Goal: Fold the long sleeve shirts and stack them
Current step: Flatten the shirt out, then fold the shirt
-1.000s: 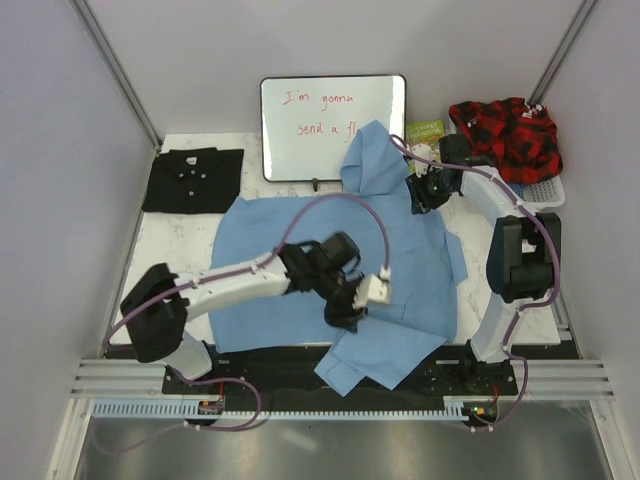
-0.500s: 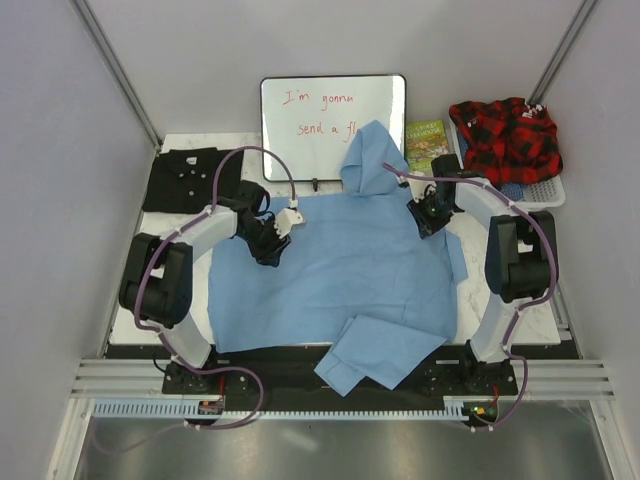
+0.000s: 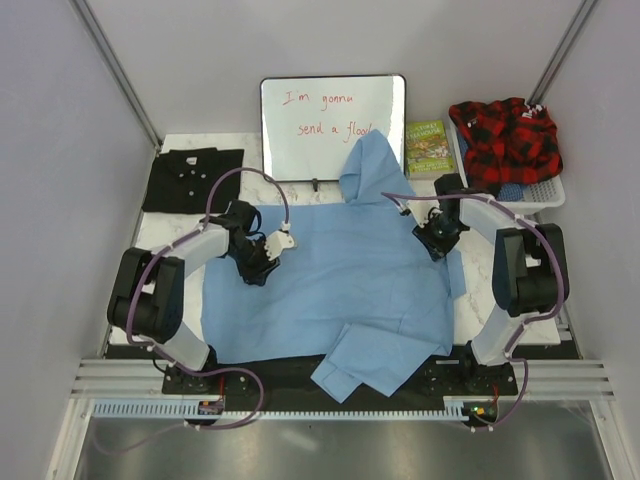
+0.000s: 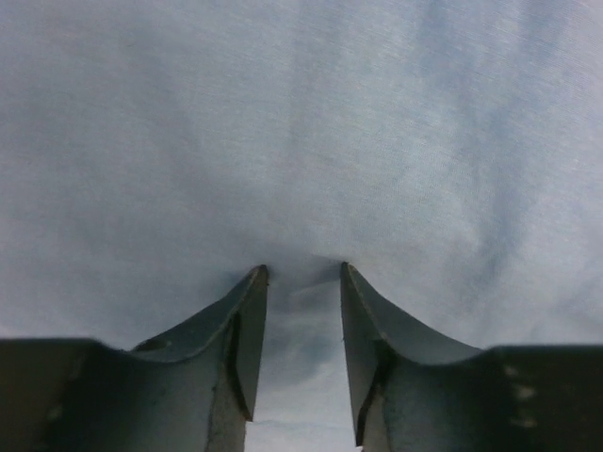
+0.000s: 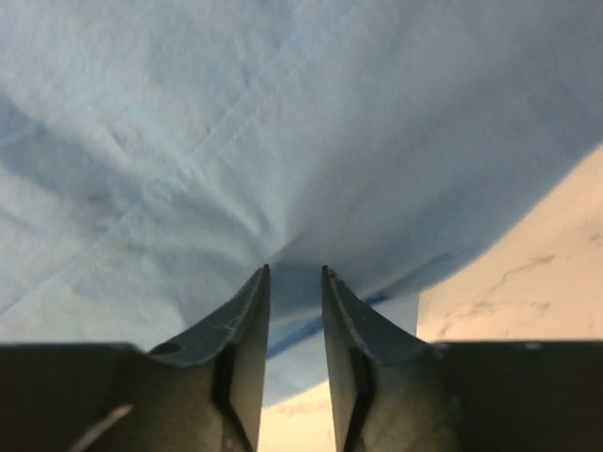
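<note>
The light blue shirt (image 3: 340,275) lies spread flat across the table, one sleeve folded over its near hem and the collar end reaching the whiteboard. My left gripper (image 3: 257,267) is on the shirt's upper left part, its jaws partly open over the blue cloth (image 4: 301,113). My right gripper (image 3: 438,243) is at the shirt's upper right edge, its jaws partly open over the cloth (image 5: 236,113). The black shirt (image 3: 192,180) lies folded at the far left.
A whiteboard (image 3: 333,125) with red writing stands at the back. A book (image 3: 428,147) lies to its right. A red plaid garment (image 3: 505,135) sits in a white basket (image 3: 545,190) at the far right. Marble tabletop (image 5: 537,282) shows beside the right gripper.
The left arm swung from the shirt's near middle to its upper left. Since then both grippers and the whole shirt have shifted slightly toward the near edge.
</note>
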Robot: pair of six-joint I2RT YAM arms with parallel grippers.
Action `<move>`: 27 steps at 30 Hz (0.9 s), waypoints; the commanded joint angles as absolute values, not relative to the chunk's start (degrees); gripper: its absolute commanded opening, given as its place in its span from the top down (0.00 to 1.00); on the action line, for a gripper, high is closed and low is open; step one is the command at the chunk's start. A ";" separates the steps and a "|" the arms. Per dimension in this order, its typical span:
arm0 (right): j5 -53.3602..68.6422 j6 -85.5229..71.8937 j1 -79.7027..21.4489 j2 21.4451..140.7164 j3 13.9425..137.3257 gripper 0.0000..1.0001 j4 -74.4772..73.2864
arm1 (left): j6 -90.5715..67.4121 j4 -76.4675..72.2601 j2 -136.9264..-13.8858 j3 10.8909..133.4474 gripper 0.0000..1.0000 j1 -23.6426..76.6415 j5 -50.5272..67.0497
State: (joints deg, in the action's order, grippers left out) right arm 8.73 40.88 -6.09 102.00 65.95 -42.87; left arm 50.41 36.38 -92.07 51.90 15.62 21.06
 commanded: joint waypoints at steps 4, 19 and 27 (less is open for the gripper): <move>20.12 33.95 -4.48 102.55 85.05 0.47 -44.48 | 53.17 51.23 -92.01 66.68 0.42 9.34 33.63; 19.42 10.64 -5.01 118.74 95.10 0.48 -14.71 | 47.37 47.99 -105.82 91.84 0.10 -3.34 39.03; 20.21 12.12 -5.01 123.39 94.22 0.51 -10.64 | 48.51 47.55 -106.35 92.20 0.09 -5.10 37.79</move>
